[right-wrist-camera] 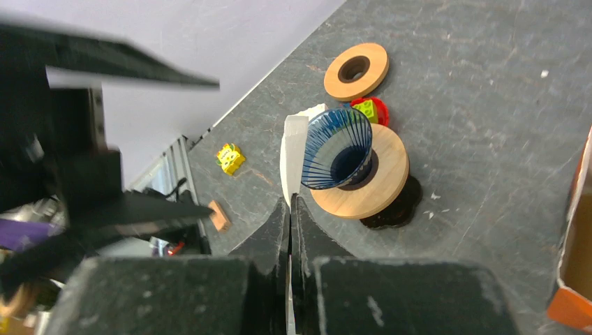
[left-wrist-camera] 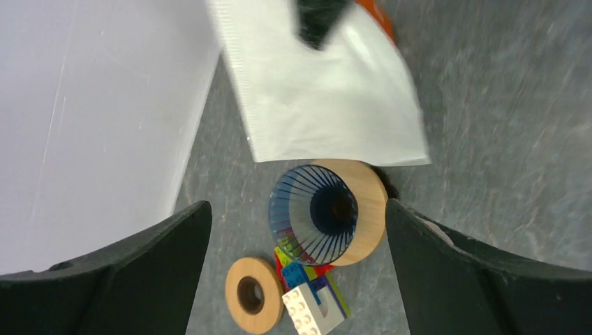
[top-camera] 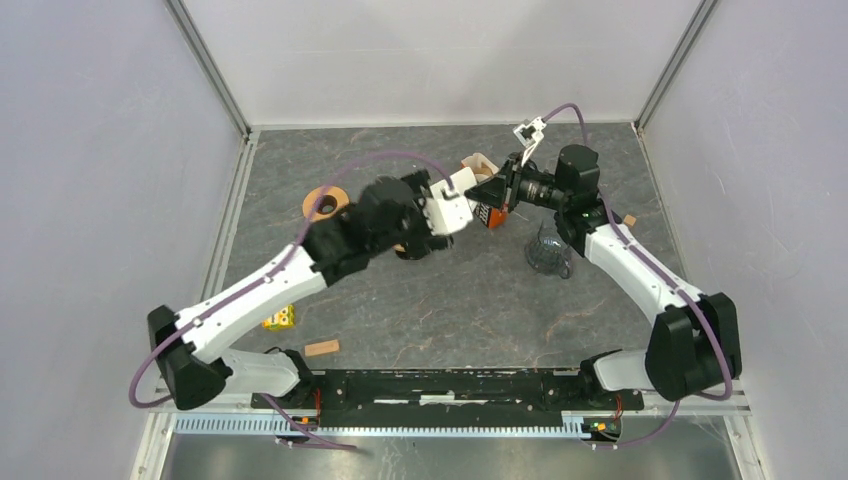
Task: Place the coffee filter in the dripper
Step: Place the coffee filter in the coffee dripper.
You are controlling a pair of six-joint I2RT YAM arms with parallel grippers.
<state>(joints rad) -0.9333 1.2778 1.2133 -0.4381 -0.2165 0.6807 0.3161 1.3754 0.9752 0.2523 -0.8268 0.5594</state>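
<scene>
Reading this as the approach step: filter in hand, not yet in the dripper.

- Right claw: fingers pressed together, pinching the paper coffee filter at one edge.
- The filter hangs flat and unopened in the air, well above the dripper and off to its side. It is clear of the dripper. Nothing is inside the cone.
- The dripper is a blue wire cone in a wooden collar, sitting on the bench.
- Left claw: spread wide and empty, hovering above the dripper with one finger to either side, apart from it.
- Clutter: a wooden ring and some toy bricks lie just beside the dripper's collar, on the side away from the filter. An orange box sits beyond the filter from the dripper.

My call on the next move: close the left claw on the filter in the air as the right lets go, then close the right again. A flat filter will likely bridge the rim rather than seat. The left claw is well placed to take the paper. The dripper looks light, so push gently or it may tip.
</scene>
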